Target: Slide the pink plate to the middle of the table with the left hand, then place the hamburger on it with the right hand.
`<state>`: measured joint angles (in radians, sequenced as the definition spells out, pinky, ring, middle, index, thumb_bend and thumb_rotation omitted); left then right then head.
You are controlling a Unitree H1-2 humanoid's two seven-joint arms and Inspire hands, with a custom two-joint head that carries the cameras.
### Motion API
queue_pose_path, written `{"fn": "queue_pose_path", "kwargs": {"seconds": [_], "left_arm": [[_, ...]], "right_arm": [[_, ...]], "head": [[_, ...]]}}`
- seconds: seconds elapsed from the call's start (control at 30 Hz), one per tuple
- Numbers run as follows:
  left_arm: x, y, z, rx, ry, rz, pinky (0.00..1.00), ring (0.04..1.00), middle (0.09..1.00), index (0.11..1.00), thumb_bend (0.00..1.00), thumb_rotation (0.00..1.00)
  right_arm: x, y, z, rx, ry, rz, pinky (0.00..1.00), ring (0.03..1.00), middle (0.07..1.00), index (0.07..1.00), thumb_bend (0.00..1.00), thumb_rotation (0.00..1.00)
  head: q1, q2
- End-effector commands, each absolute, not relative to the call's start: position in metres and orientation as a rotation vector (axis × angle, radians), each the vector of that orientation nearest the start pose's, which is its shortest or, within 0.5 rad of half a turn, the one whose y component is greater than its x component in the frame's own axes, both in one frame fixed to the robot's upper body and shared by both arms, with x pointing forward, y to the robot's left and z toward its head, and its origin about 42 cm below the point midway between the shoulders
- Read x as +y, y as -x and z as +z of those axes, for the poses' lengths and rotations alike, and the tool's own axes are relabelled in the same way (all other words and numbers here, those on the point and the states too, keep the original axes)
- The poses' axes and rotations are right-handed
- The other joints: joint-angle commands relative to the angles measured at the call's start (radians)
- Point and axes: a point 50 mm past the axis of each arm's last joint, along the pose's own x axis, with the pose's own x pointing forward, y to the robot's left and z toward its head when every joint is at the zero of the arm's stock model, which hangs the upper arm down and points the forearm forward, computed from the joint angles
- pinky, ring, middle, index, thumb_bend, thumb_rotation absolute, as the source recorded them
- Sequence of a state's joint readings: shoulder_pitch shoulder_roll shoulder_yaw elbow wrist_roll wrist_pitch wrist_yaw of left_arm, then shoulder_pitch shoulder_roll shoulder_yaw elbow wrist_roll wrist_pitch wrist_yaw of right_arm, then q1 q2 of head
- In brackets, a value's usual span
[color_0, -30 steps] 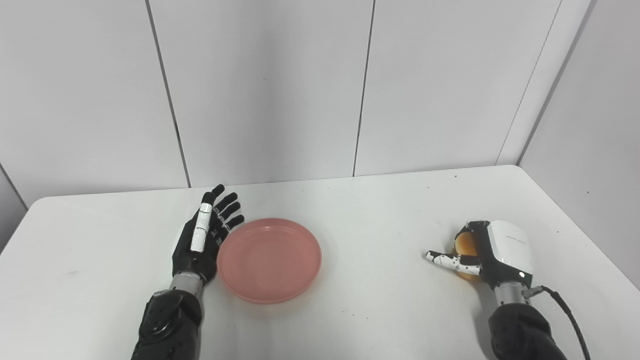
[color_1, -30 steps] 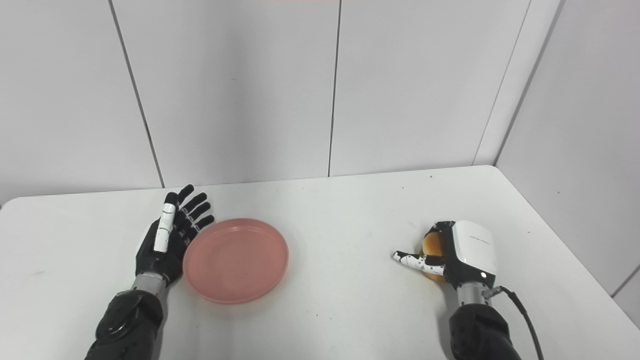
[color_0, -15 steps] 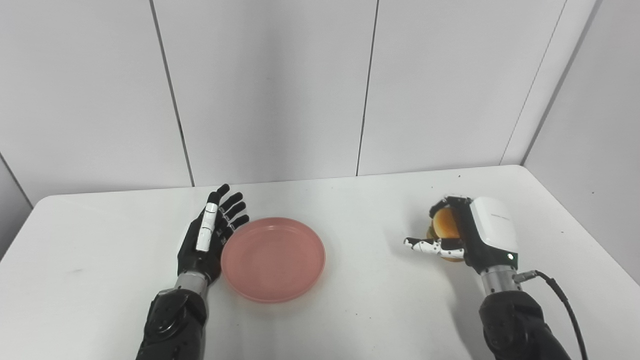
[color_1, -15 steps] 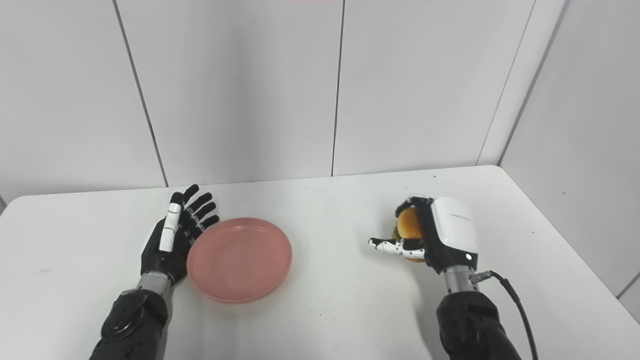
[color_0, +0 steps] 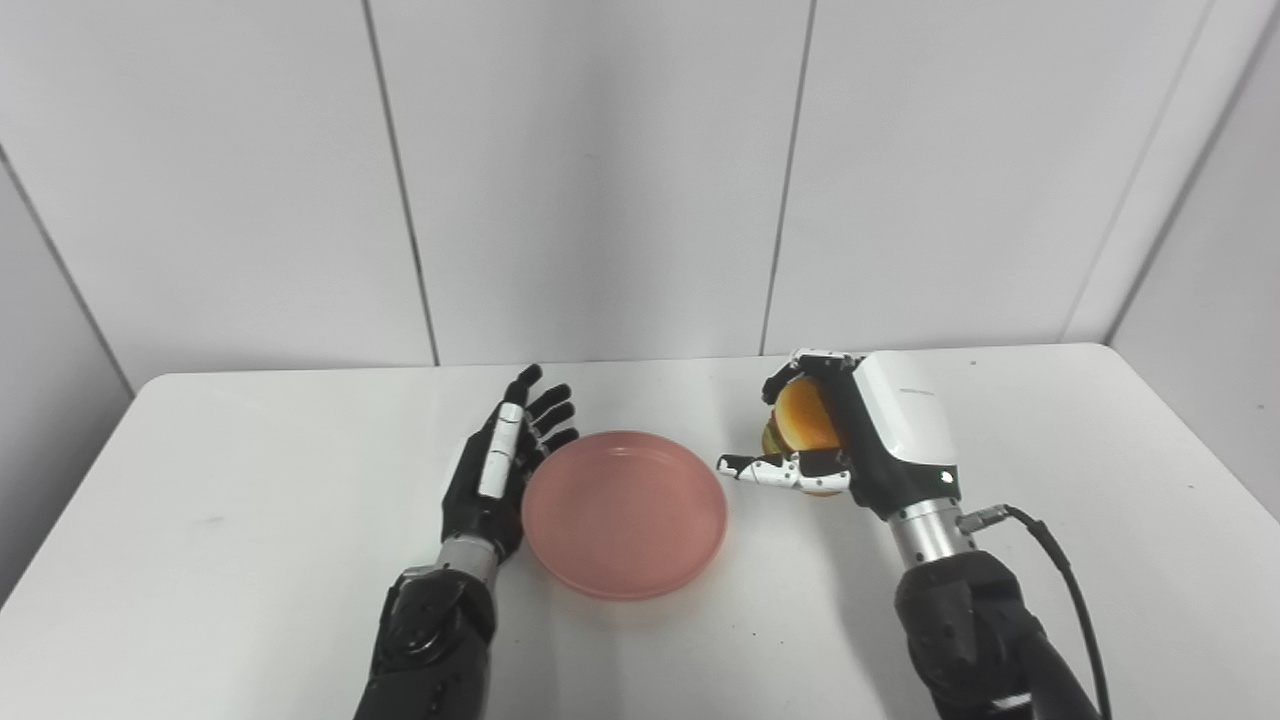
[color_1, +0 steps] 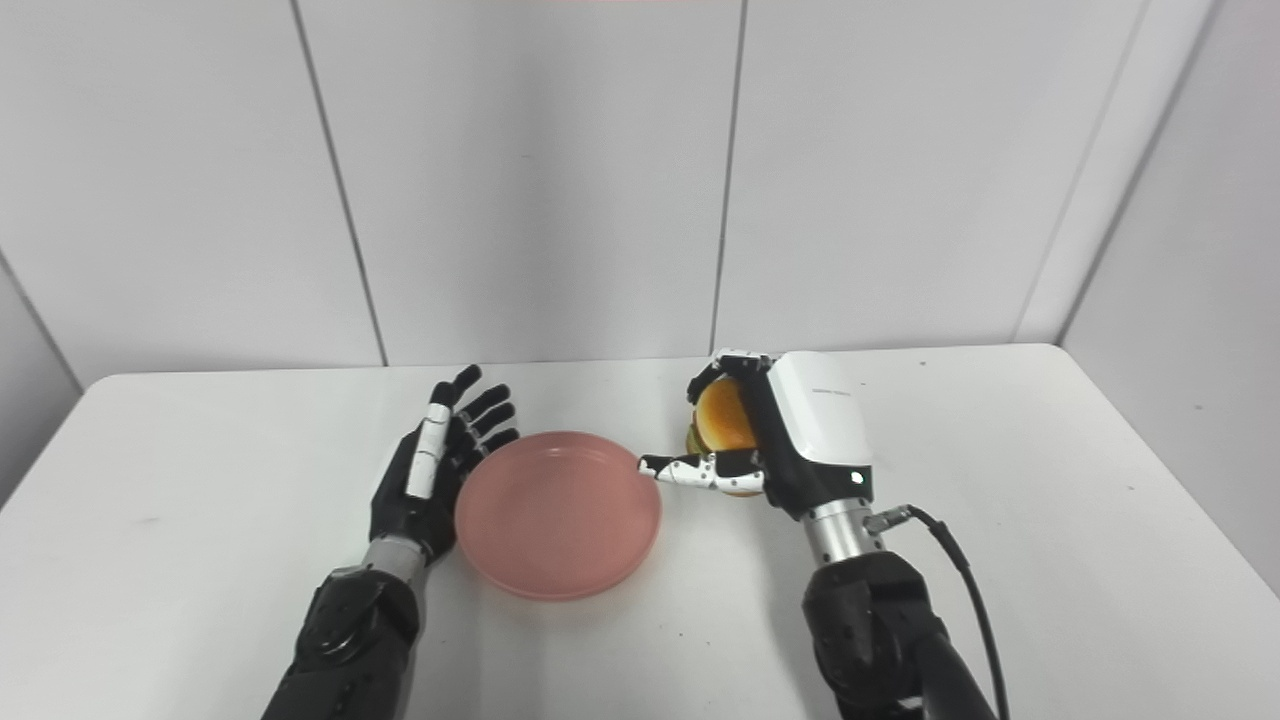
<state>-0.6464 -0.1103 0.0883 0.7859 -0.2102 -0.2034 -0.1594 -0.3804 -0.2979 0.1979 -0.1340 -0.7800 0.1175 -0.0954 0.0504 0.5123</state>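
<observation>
The round, shallow pink plastic plate (color_0: 624, 512) lies flat on the white table (color_0: 250, 560), a little left of the table's middle and nearer the back wall than the front edge. Bare tabletop lies open on all sides of it: a wide stretch to the left, another to the right past the right arm, and a band behind it up to the grey panelled wall (color_0: 600, 170). The table's rounded far corners show at both sides; its front edge is cut off by the bottom of the picture.

The hamburger with its orange-brown bun (color_0: 803, 415) is held in the right hand (color_0: 850, 440), just right of the plate's rim and above the table; its shadow falls on the tabletop beneath. The fingers curl over the bun from behind and the thumb (color_0: 765, 470) sticks out toward the plate, its tip close to the rim. The white back of the hand hides most of the burger, so only the bun and a sliver of filling show. A black cable (color_0: 1060, 570) trails from the wrist.

The black left hand (color_0: 495, 475) stands on edge, touching or just beside the plate's left rim, fingers spread and straight, holding nothing, palm turned toward the plate. Whether it actually touches the rim cannot be told.
</observation>
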Motion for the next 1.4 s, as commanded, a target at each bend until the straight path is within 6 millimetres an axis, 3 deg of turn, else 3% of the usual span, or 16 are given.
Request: {"fn": "queue_pose_path", "kwargs": {"seconds": [0.0, 0.23, 0.5, 0.7, 0.77, 0.87, 0.93, 1.1, 1.27, 1.33, 1.37], "left_arm": [[0.101, -0.449, 0.104, 0.073, 0.297, -0.238, 0.76, 0.824, 0.794, 0.865, 0.78, 0.75], [0.081, -0.451, 0.099, 0.080, 0.303, -0.248, 0.75, 0.822, 0.805, 0.864, 0.79, 0.74], [0.072, -0.447, 0.092, 0.083, 0.285, -0.271, 0.74, 0.809, 0.802, 0.878, 0.82, 0.75], [0.075, -0.446, 0.088, 0.097, 0.279, -0.265, 0.71, 0.795, 0.793, 0.894, 0.80, 0.75], [0.076, -0.447, 0.088, 0.101, 0.285, -0.265, 0.73, 0.795, 0.855, 0.909, 0.78, 0.73], [0.077, -0.447, 0.088, 0.099, 0.284, -0.274, 0.74, 0.801, 0.873, 0.922, 0.78, 0.73], [0.078, -0.447, 0.088, 0.096, 0.278, -0.276, 0.74, 0.800, 0.861, 0.925, 0.78, 0.74], [0.081, -0.448, 0.091, 0.086, 0.291, -0.273, 0.71, 0.794, 0.845, 0.909, 0.80, 0.75], [0.083, -0.448, 0.091, 0.089, 0.273, -0.275, 0.70, 0.797, 0.854, 0.885, 0.79, 0.75], [0.083, -0.447, 0.091, 0.096, 0.266, -0.275, 0.71, 0.796, 0.850, 0.894, 0.79, 0.76], [0.083, -0.447, 0.091, 0.099, 0.267, -0.276, 0.72, 0.795, 0.850, 0.902, 0.79, 0.76]], "right_arm": [[-0.206, -0.381, 0.272, -0.589, 1.054, -0.098, 0.20, 0.268, 0.365, 0.404, 0.66, 0.39], [-0.171, -0.393, 0.274, -0.595, 1.032, -0.005, 0.19, 0.257, 0.358, 0.387, 0.66, 0.31], [-0.141, -0.418, 0.250, -0.597, 1.041, 0.075, 0.22, 0.280, 0.367, 0.401, 0.69, 0.27], [-0.127, -0.435, 0.227, -0.566, 1.040, 0.132, 0.24, 0.294, 0.379, 0.420, 0.68, 0.30], [-0.123, -0.441, 0.219, -0.549, 1.045, 0.149, 0.24, 0.296, 0.383, 0.419, 0.68, 0.33], [-0.120, -0.449, 0.207, -0.519, 1.055, 0.182, 0.25, 0.303, 0.389, 0.427, 0.66, 0.33], [-0.120, -0.453, 0.201, -0.505, 1.060, 0.200, 0.24, 0.304, 0.390, 0.468, 0.54, 0.20], [-0.124, -0.455, 0.193, -0.492, 1.066, 0.227, 0.25, 0.310, 0.396, 0.478, 0.51, 0.16], [-0.127, -0.451, 0.190, -0.506, 1.083, 0.223, 0.28, 0.349, 0.443, 0.486, 0.51, 0.16], [-0.130, -0.448, 0.191, -0.522, 1.089, 0.222, 0.33, 0.415, 0.507, 0.493, 0.50, 0.17], [-0.131, -0.446, 0.191, -0.528, 1.092, 0.222, 0.42, 0.513, 0.588, 0.579, 0.56, 0.40]], "head": [[0.001, 0.000], [0.057, -0.010], [0.069, -0.013], [0.077, -0.013], [0.076, -0.016], [0.076, -0.016], [0.076, -0.016], [0.070, -0.002], [0.060, -0.008], [0.055, -0.003], [0.055, -0.003]]}}
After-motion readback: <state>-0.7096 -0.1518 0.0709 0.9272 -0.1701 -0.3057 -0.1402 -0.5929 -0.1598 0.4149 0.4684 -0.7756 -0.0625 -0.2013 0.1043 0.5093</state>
